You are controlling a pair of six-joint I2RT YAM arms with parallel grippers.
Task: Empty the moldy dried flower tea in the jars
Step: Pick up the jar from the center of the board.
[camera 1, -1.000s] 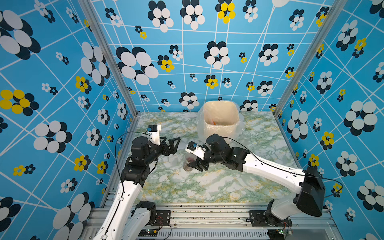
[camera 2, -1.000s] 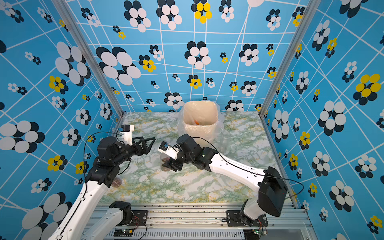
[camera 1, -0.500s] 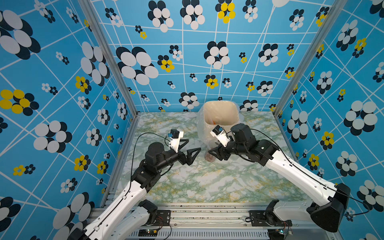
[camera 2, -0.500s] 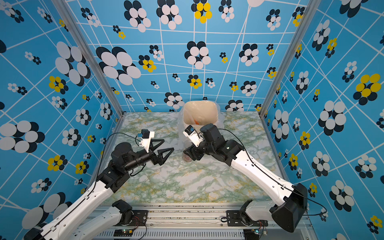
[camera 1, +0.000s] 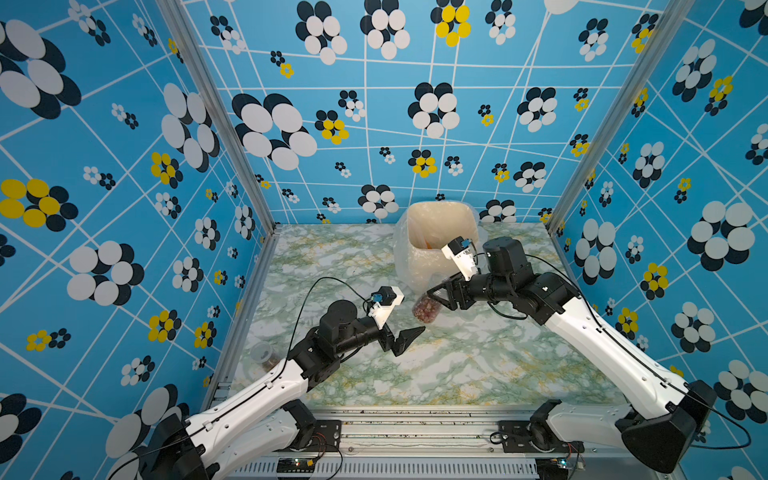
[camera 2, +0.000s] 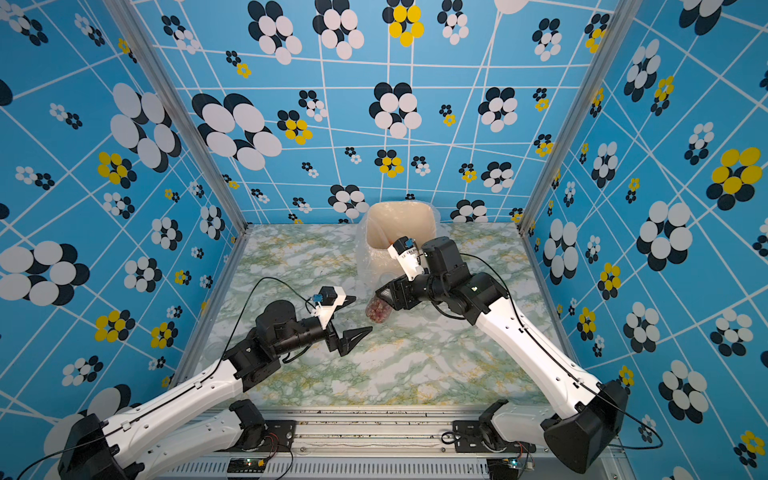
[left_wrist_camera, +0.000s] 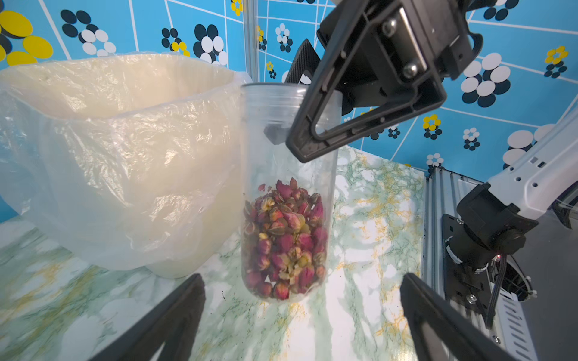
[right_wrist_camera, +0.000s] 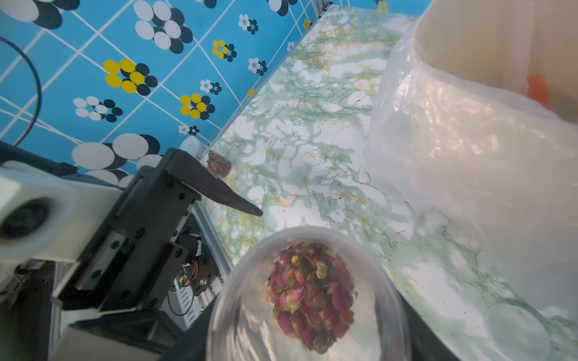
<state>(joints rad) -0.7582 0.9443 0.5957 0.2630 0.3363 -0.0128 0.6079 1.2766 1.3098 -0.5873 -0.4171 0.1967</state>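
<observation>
Clear plastic with no lid on it: the jar is pinched high on its wall by the right tool, just beside the lined bin. The moldy dried flower tea is heaped in the jar's lower half. Its base is clear of the worktop. The left tool is spread wide and empty, pointing at the jar from close by.

The grip worries me. It sits near the mouth of a slick wall, so the jar could swing or slide once it is tipped. If it tips before the mouth clears the rim, buds will scatter on the worktop. The loose liner could snag the jar. The empty tool could knock it. A second jar waits by the left wall, and it looks capped.
</observation>
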